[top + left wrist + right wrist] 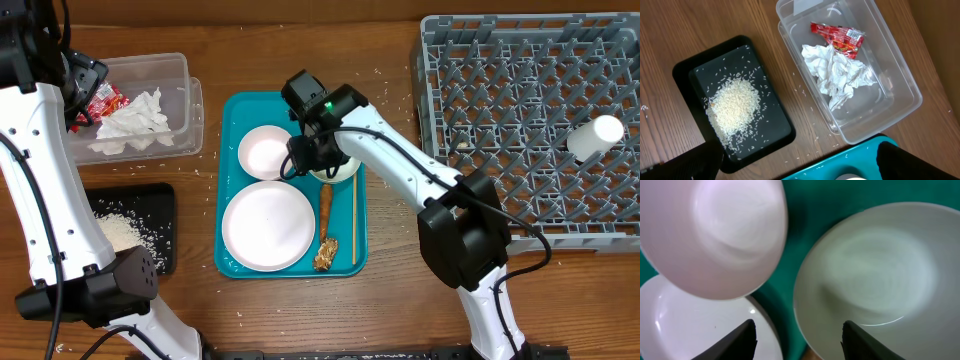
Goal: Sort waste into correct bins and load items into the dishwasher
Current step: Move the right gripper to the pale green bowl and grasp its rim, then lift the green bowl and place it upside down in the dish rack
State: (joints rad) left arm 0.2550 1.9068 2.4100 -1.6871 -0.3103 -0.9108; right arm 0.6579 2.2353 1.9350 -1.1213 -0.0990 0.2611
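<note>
The clear tub [185,75] holds the crumpled napkin [130,125] and the red wrapper [103,100]; both also show in the left wrist view, napkin [840,75] and wrapper [837,36]. The black tray [160,200] holds rice [120,232]. My left gripper [82,98] hangs open and empty above the tub's left end. My right gripper [312,152] is open, low over the teal tray, its fingers [800,340] straddling the near rim of one white bowl [875,275]. The other bowl [265,152] and the plate [268,225] lie beside it. The cup [596,135] lies in the grey rack [500,90].
On the teal tray [228,265] lie a spoon with an orange-brown handle and a thin stick [353,220]. Loose rice grains are scattered on the wooden table around the black tray [685,70] and tub [900,85].
</note>
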